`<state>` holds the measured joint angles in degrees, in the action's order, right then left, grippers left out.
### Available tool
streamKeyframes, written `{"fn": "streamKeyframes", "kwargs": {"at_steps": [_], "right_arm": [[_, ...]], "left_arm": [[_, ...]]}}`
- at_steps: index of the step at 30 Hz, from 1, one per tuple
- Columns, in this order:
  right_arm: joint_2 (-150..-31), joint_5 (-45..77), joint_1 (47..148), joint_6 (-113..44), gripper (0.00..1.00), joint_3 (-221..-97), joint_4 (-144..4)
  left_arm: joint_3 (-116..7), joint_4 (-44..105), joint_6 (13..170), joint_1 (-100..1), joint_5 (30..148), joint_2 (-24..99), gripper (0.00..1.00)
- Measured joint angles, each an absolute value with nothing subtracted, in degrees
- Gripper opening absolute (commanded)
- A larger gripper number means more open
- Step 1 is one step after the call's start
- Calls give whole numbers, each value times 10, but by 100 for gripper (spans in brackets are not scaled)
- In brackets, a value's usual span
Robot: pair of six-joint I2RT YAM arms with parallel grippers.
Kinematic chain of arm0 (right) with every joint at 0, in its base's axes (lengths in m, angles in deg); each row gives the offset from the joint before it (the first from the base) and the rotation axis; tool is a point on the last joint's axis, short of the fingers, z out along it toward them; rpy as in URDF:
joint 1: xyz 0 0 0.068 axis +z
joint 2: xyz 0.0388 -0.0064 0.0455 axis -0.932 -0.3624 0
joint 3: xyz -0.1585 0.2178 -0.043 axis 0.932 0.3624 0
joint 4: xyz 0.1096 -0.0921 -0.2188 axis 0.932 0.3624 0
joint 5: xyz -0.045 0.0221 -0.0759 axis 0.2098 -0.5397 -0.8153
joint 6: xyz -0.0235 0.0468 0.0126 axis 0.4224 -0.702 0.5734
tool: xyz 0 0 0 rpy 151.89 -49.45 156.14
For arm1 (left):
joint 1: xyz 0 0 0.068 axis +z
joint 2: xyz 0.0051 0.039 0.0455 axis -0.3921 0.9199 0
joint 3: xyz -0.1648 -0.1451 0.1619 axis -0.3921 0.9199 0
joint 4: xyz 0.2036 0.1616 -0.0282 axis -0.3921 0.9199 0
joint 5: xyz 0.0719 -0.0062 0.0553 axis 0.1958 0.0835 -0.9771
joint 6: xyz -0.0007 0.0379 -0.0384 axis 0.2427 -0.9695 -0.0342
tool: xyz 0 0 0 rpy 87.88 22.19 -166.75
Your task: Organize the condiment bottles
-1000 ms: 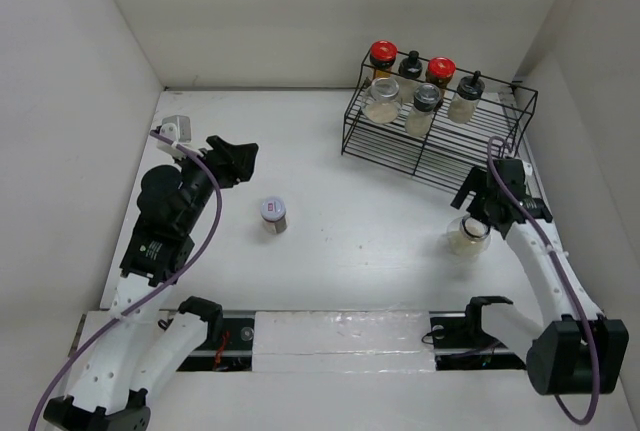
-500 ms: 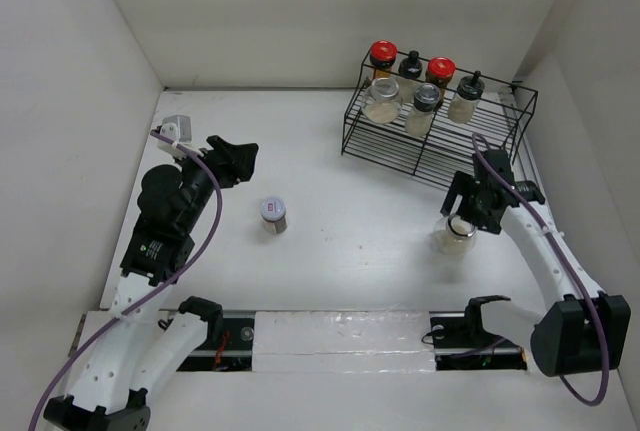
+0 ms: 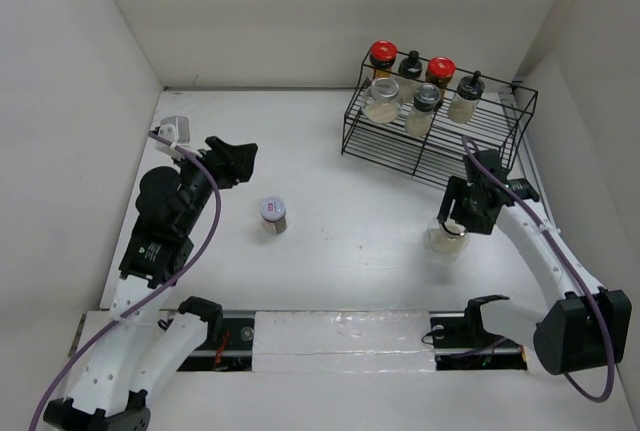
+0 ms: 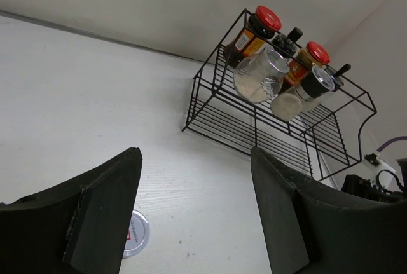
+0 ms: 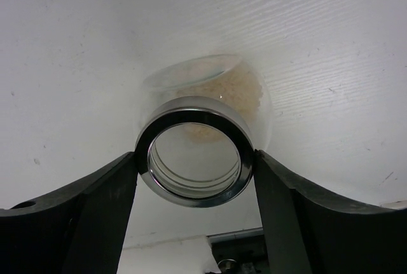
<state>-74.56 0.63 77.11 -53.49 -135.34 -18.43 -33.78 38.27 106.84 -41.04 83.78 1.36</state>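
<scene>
The right claw pinched the clear jar by its metal rim, both fingers touching, on the table near the rack. The left claw hung partly open and empty.

Right gripper has closed onto the squat clear jar, shifting it left

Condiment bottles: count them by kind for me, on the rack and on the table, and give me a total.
Red-lidded jars: 2
Black-capped bottles: 2
Grey-lidded shaker: 1
Round clear jars: 2
White-lidded jar: 1
Total: 8
</scene>
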Motion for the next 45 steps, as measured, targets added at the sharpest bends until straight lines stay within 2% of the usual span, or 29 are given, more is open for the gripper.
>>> {"fn": "streamKeyframes", "kwargs": {"at_steps": [3, 6, 8, 13, 17, 24, 29, 35, 45], "right_arm": [[-745, 10, 771, -535, 71, -1352, -188], [-735, 12, 773, -535, 77, -1343, -199], [-730, 14, 776, -535, 77, -1338, -205], [-728, 24, 779, -533, 60, -1334, -222], [-728, 27, 802, -534, 60, -1339, -219], [-726, 24, 903, -549, 60, -1495, -196], [-711, 20, 913, -550, 60, -1572, -257], [-734, 13, 879, -528, 60, -1590, -304], [-797, 51, 727, -498, 59, -1605, -375]], "left_arm": [[-338, 382, 1068, -410, 838, 7, 65], [-338, 382, 1068, -410, 838, 6, 65], [-338, 382, 1068, -410, 838, 6, 65], [-338, 382, 1068, -410, 840, 6, 65], [-338, 382, 1068, -410, 840, 6, 65], [-338, 382, 1068, -410, 840, 7, 65], [-338, 382, 1068, -410, 840, 7, 65], [-338, 382, 1068, -410, 840, 7, 65], [-338, 382, 1068, -410, 840, 8, 65]]}}
